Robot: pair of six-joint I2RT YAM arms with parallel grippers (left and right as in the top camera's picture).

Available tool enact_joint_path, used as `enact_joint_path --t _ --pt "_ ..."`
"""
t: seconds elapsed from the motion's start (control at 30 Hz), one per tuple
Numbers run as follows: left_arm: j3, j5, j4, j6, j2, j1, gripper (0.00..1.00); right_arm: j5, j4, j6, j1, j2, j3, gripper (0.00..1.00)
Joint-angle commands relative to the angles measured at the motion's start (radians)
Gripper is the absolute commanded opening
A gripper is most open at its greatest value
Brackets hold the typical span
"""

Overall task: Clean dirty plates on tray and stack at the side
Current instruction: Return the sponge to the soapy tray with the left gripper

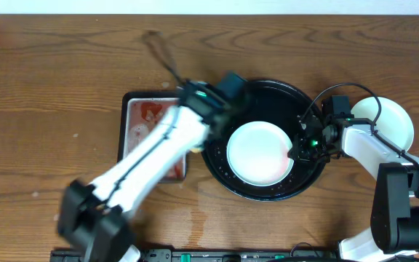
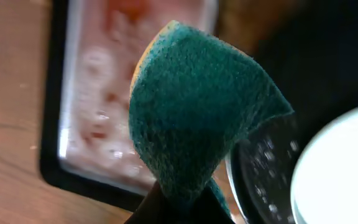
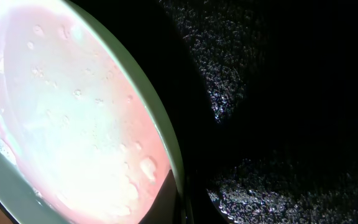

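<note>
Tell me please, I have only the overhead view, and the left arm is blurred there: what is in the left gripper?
Observer: The left wrist view shows the left gripper shut on a green sponge, which is folded upward.
Operator: What lies behind the sponge?
Observer: The rectangular dish, with foamy, red-stained suds in it.
Operator: Is the plate on the tray clean?
Observer: No. In the right wrist view the plate has a pink film with droplets on it.
</note>
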Motion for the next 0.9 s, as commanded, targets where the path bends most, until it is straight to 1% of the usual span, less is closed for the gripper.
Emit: enact_joint_path --t 0.0,0.03,0.07,0.1,0.13,0.2,0.27,0.43,0.6,0.73,0.77,0.8,0.87 --pt "-0.015 -0.003 -0.007 0.011 -0.09 0.146 0.07 0.066 -0.005 -0.013 -0.001 0.017 -0.014 0.01" --pt "-0.024 -0.001 -0.008 0.026 -0.092 0.181 0.08 0.066 -0.005 -0.013 -0.001 0.017 -0.014 0.01" --pt "-0.043 0.016 -0.003 0.06 -0.091 0.243 0.07 0.066 -0.005 -0.013 -0.001 0.017 -0.014 0.01" --pt "-0.064 0.048 0.014 0.089 -0.089 0.285 0.08 0.066 -0.005 -0.013 -0.001 0.017 -0.014 0.01" --pt "-0.087 0.092 0.04 0.121 -0.089 0.319 0.07 0.066 -0.005 -0.013 -0.001 0.017 -0.014 0.01" --pt "-0.151 0.238 0.125 0.222 -0.089 0.388 0.07 0.066 -0.004 -0.013 -0.001 0.017 -0.014 0.01" --pt "-0.22 0.333 0.2 0.274 -0.089 0.44 0.08 0.066 -0.004 -0.013 -0.001 0.017 -0.014 0.01" --pt "-0.34 0.35 0.291 0.285 -0.089 0.515 0.08 0.066 -0.009 -0.013 0.0 0.017 -0.014 0.01" --pt "-0.359 0.356 0.311 0.316 -0.09 0.528 0.09 0.065 -0.008 -0.013 0.0 0.017 -0.014 0.01" --pt "-0.359 0.412 0.311 0.348 -0.09 0.528 0.17 0.066 -0.009 -0.003 -0.001 0.017 -0.013 0.01" --pt "-0.359 0.418 0.31 0.349 -0.09 0.528 0.21 0.065 -0.011 0.003 -0.001 0.017 -0.013 0.01" --pt "-0.359 0.439 0.31 0.348 -0.09 0.528 0.3 0.065 -0.017 0.021 0.0 0.017 -0.013 0.01" --pt "-0.357 0.462 0.31 0.348 -0.092 0.528 0.35 0.065 -0.019 0.026 0.0 0.017 -0.013 0.01"
